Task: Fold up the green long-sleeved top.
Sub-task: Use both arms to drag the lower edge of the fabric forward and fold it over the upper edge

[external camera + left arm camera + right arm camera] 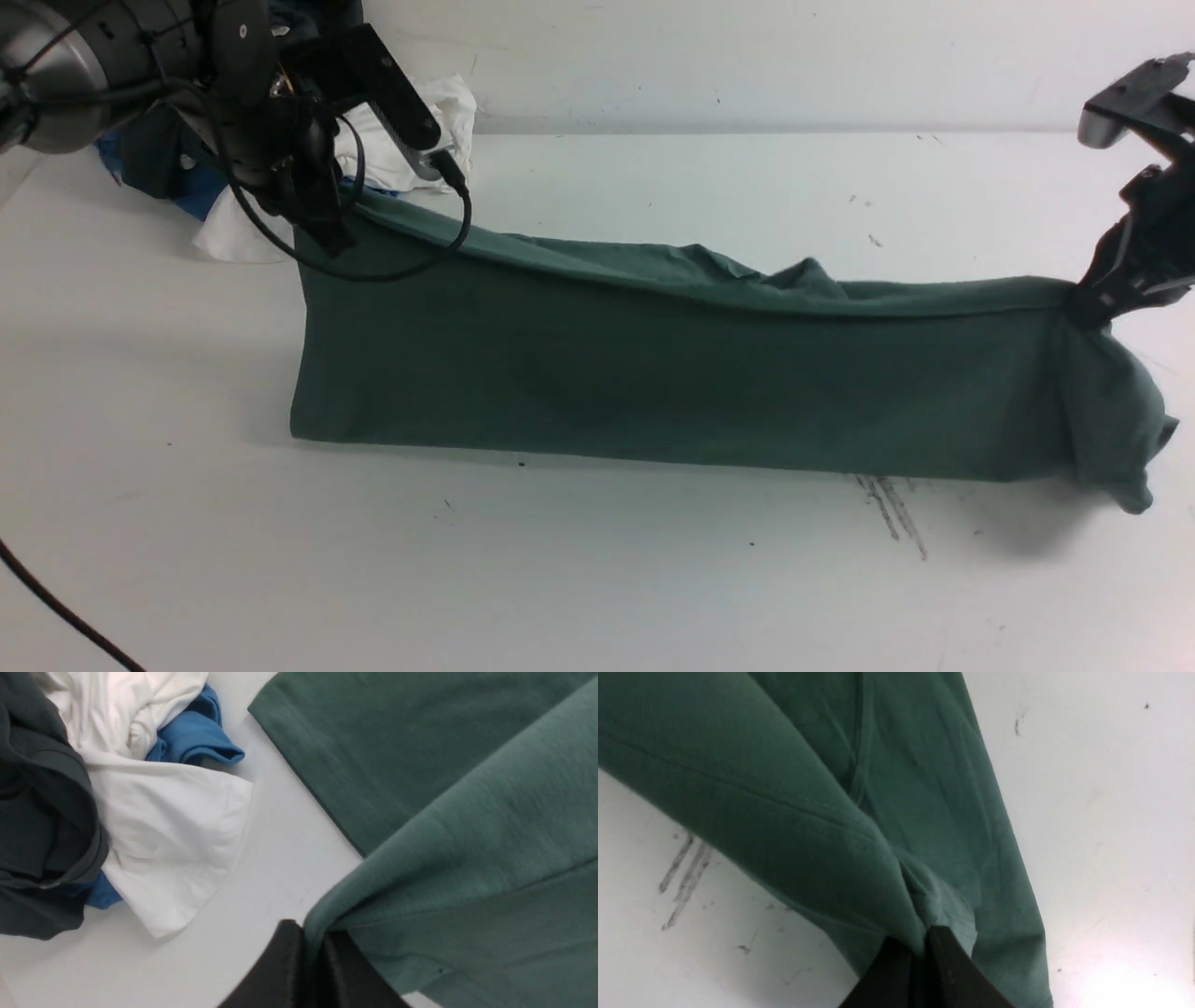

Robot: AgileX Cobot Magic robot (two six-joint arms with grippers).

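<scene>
The left arm (65,65) has a rounded silver-grey joint housing; the rest of it is black. A thin black cable (411,266) loops under its boxy black wrist camera (387,84). The left gripper (331,243) and right gripper (1085,313) are matte black. A grey camera housing (1125,103) tops the right one.

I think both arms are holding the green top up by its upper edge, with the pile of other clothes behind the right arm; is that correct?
Not quite: the pile of other clothes lies behind the left arm, as the front view shows. The left fingers and right fingers do each pinch the green top at its upper edge.
</scene>
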